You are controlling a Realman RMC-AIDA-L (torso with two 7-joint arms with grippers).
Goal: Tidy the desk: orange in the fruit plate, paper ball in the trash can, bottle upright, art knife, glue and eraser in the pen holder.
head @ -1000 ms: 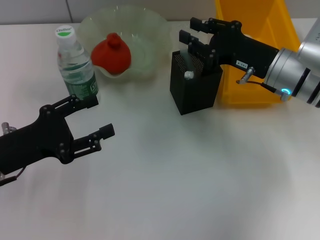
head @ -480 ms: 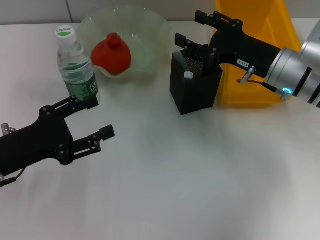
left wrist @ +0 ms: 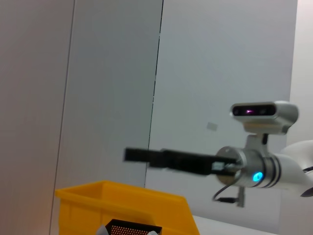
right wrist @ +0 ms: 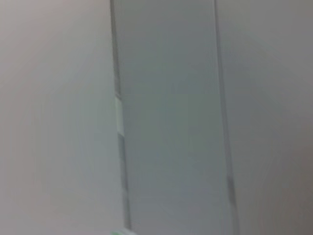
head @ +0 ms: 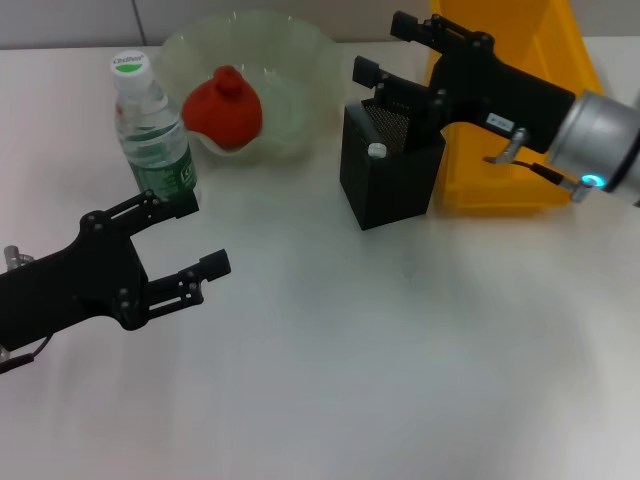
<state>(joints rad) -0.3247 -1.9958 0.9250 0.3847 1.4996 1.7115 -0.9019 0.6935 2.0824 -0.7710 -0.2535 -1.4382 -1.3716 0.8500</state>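
Note:
The black mesh pen holder (head: 390,175) stands at the middle back with a white-tipped item (head: 376,150) inside it. My right gripper (head: 385,47) is open and empty, just above and behind the holder's rim. The water bottle (head: 150,130) stands upright at the back left. The reddish-orange fruit (head: 222,108) lies in the clear fruit plate (head: 290,60). The yellow trash bin (head: 520,40) stands behind my right arm. My left gripper (head: 200,235) is open and empty, well above the table just in front of the bottle. Paper ball, art knife and eraser are out of view.
The left wrist view shows the yellow bin (left wrist: 127,205), the holder's top (left wrist: 133,228) and my right arm (left wrist: 254,171) against a grey wall. The right wrist view shows only the wall.
My right gripper has opened and lifted up and back off the pen holder, leaving the white-tipped item inside. The left arm has not moved.

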